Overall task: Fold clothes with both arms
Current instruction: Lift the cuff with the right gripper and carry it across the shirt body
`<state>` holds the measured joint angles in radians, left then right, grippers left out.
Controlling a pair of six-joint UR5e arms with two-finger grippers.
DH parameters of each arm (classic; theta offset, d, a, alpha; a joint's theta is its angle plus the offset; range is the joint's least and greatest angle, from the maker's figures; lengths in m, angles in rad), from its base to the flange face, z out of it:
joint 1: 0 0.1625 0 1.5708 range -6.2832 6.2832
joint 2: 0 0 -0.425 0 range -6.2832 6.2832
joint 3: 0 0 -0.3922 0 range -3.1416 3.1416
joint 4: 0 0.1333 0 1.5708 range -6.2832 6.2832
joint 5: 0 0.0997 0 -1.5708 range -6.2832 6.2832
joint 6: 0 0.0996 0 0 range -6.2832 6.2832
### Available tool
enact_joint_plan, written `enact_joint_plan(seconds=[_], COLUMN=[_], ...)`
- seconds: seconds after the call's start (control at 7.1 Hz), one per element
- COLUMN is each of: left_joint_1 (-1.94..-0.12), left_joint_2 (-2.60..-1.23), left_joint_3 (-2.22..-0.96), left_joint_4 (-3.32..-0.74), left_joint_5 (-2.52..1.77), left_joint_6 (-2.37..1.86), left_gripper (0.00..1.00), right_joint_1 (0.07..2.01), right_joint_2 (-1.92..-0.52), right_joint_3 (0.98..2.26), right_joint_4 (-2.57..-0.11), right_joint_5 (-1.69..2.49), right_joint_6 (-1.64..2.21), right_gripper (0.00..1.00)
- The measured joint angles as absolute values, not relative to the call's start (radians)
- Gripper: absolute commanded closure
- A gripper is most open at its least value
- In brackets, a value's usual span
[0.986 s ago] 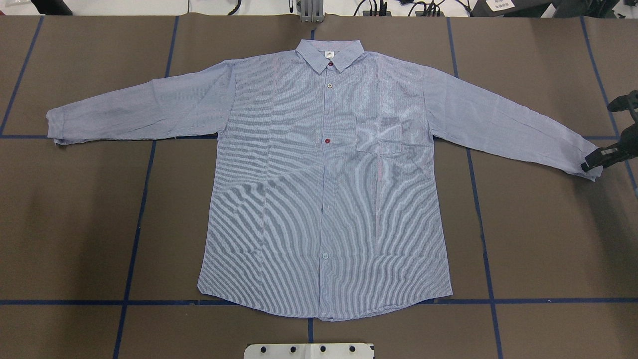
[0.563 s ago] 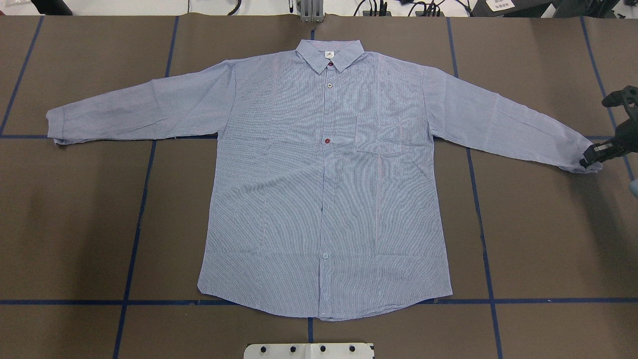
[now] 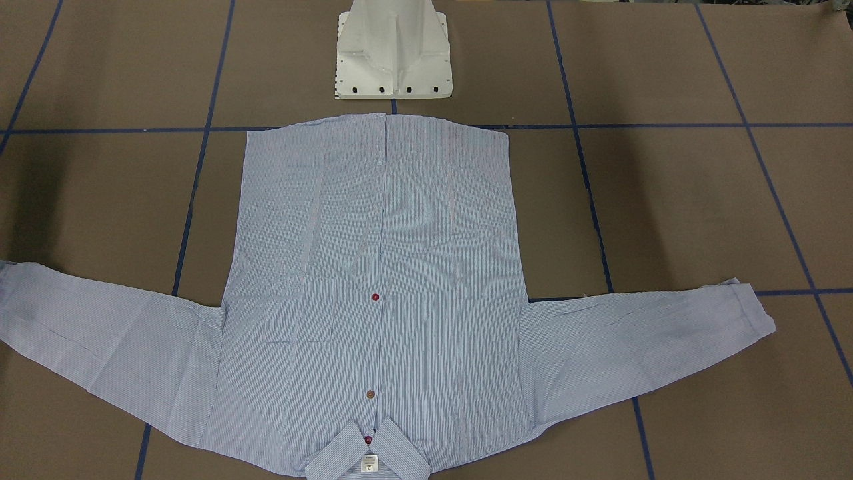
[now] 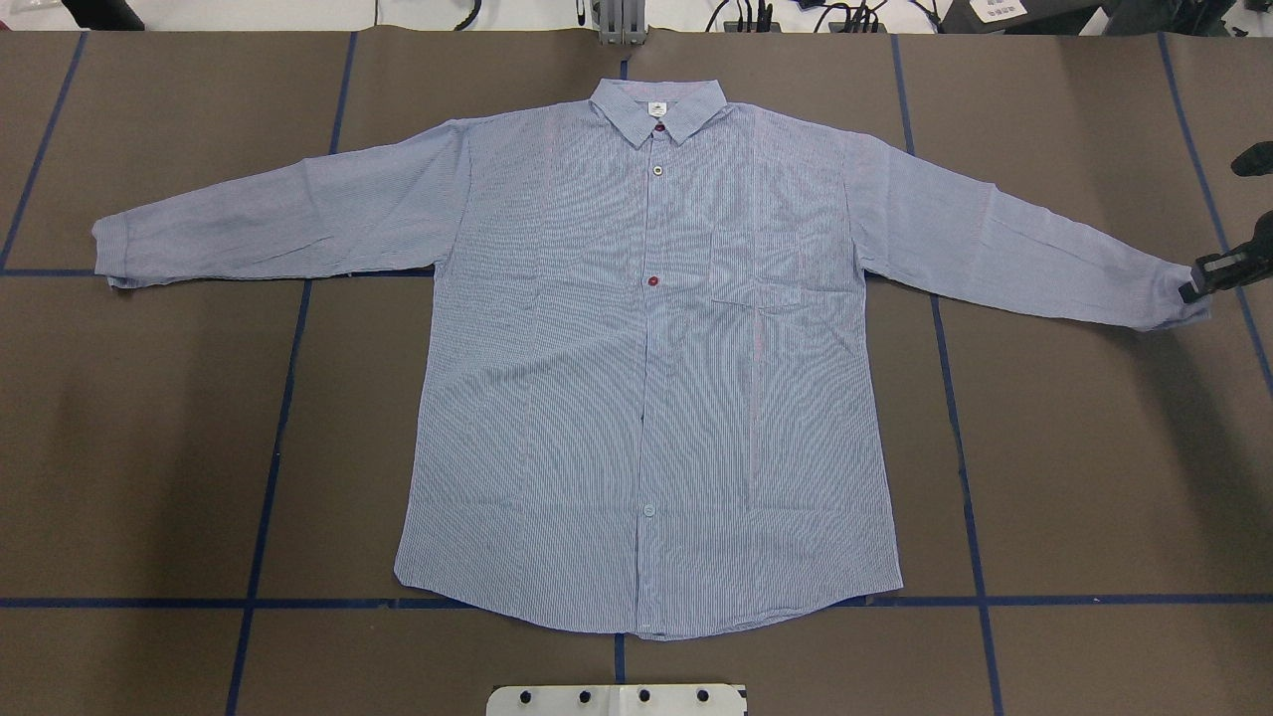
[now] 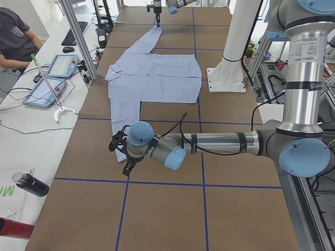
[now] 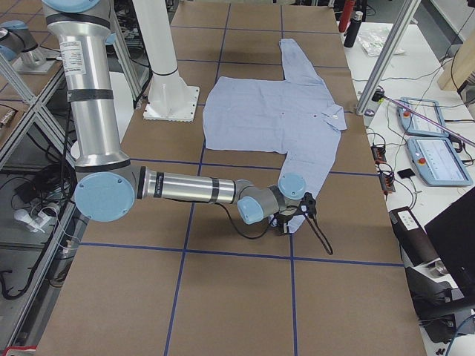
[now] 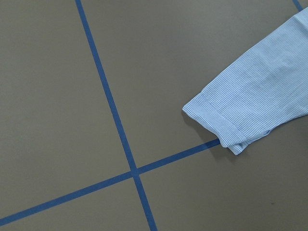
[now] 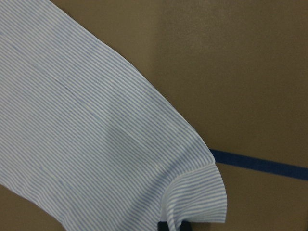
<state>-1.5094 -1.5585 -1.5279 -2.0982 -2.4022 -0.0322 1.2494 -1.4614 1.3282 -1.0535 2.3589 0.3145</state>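
My worry is the hold at my right gripper [image 4: 1193, 284]. Its jaws look pinched on the very edge of the right cuff [image 8: 197, 192] of the light blue, finely white-striped long-sleeved button-up shirt [image 4: 646, 378]. The wrist view shows only a puckered corner of cloth at the finger, so a quick swing inward could let the thin fabric slide out, or I may have just one layer. If I pull outward rather than up and over, the sleeve will go taut and drag the body off its square lie. The shirt lies face up and flat on the brown paper-covered table [image 4: 1094, 447], buttoned, collar toward the far side from my base, hem near the white pedestal base [image 3: 393, 60], both sleeves spread out to the sides. My left gripper [image 5: 122, 155] shows only in the side view, but its jaws are wide open. It hangs above the table near the end of the left sleeve, and I judge it apart from the cloth, since its wrist camera sees the left cuff [image 7: 219, 122] flat, untouched, off to one side and crossing a blue tape line [image 7: 115, 115]. That cuff hugs the paper, so a shallow descent could shove and crumple it rather than catch it, and moving one sleeve before the other is held would skew the fold.
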Motion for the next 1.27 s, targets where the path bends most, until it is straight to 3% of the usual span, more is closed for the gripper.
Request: enact_joint_plan(seconds=[0.84,1.27], left_joint_1=[-1.509,-1.51], left_joint_2=[-1.559,-1.557], left_joint_3=[-1.527,-1.532], left_joint_4=[-2.097,-2.097], left_joint_5=[-2.416,-2.416], left_joint_6=[-0.032,-0.032], left_gripper=[0.0,0.0], right_joint_1=[1.271,1.275], right_joint_2=[-1.417,-1.147], right_joint_3=[1.627,1.661], right_joint_4=[-1.058,-1.207], right_joint_5=[2.412,2.504], right_joint_6=[0.323,0.331], right_gripper=[1.0,1.0])
